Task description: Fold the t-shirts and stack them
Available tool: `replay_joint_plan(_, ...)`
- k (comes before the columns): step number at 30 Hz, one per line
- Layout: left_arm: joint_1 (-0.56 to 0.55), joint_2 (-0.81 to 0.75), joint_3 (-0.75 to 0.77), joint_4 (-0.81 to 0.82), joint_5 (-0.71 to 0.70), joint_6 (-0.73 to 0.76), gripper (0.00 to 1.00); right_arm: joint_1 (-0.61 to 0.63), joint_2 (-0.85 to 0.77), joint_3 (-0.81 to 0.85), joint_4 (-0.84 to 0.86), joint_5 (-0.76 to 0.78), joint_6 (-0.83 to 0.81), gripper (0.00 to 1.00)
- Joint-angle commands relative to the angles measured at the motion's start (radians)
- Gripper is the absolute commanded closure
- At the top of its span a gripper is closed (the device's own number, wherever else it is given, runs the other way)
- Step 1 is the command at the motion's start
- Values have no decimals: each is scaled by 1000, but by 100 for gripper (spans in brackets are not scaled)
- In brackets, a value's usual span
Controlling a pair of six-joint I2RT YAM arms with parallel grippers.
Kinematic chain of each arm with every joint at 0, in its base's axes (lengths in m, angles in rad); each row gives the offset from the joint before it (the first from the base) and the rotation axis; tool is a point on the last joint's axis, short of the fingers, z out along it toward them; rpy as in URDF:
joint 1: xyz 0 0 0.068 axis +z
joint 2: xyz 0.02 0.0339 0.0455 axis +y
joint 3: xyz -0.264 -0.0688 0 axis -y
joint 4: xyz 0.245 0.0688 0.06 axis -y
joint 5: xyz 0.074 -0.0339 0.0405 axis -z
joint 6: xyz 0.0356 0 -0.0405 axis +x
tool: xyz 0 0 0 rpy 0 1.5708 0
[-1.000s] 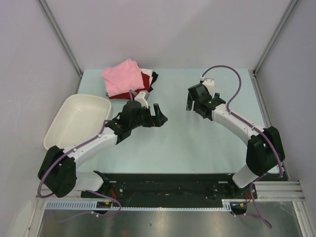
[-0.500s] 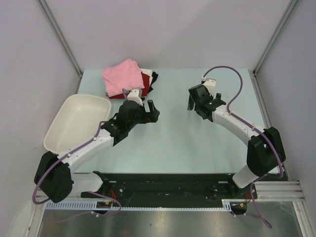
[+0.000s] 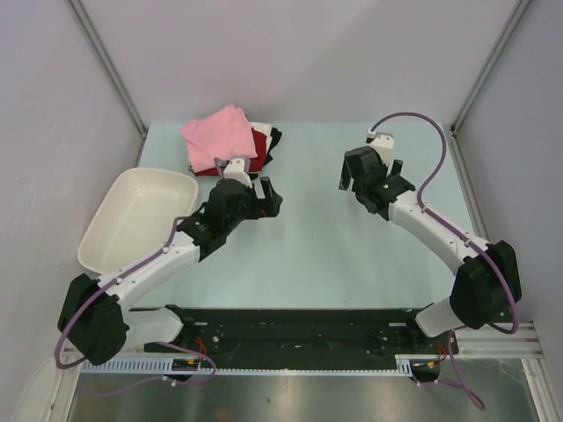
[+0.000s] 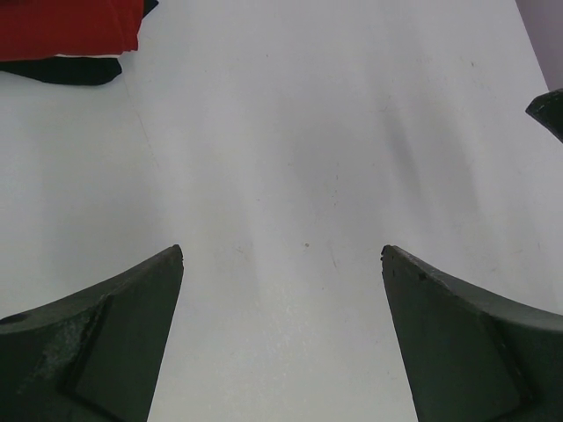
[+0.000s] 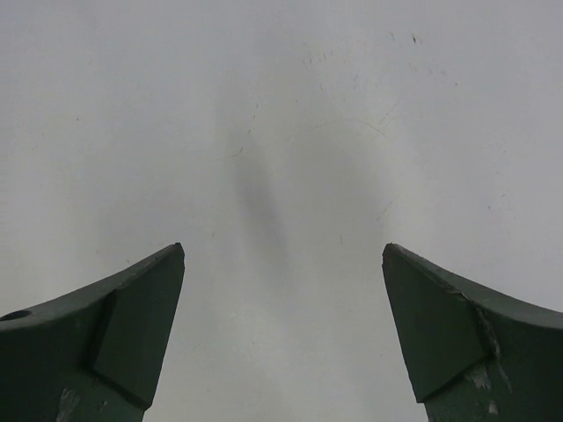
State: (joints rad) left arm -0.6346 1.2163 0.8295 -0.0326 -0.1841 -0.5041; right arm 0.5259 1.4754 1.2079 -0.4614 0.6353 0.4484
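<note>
The pale counter takes up most of the overhead view, with bare surface across its middle and near half. At its left edge sits a white plastic tub, tilted out over the side, with nothing in it.

The t-shirts lie in one pile at the far left corner, just beyond the tub. The pink t-shirt is on top, folded loosely and set askew, and the dark red t-shirt and a black t-shirt stick out from under its right side. The left wrist camera catches the red and black edges in its top left corner, flat on the counter.

The left hand hovers just in front of the pile's right side, near it but not touching. Its jaws are spread wide and grip nothing — only bare counter shows between the fingers.

The right hand hangs over the far right part of the counter, well apart from the pile. It too is fully spread and empty, with plain surface between its fingers.
</note>
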Motion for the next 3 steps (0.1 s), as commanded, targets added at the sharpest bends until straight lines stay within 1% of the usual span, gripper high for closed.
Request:
replay_joint_plan(1,-5,-54,36,-12,-44,18,0,-9,-59,-1,43,-17,-17,0)
replay_joint_plan(3,-5,-64,42,-16,-57,21,0,-7,-69,-1,55,12,-13,0)
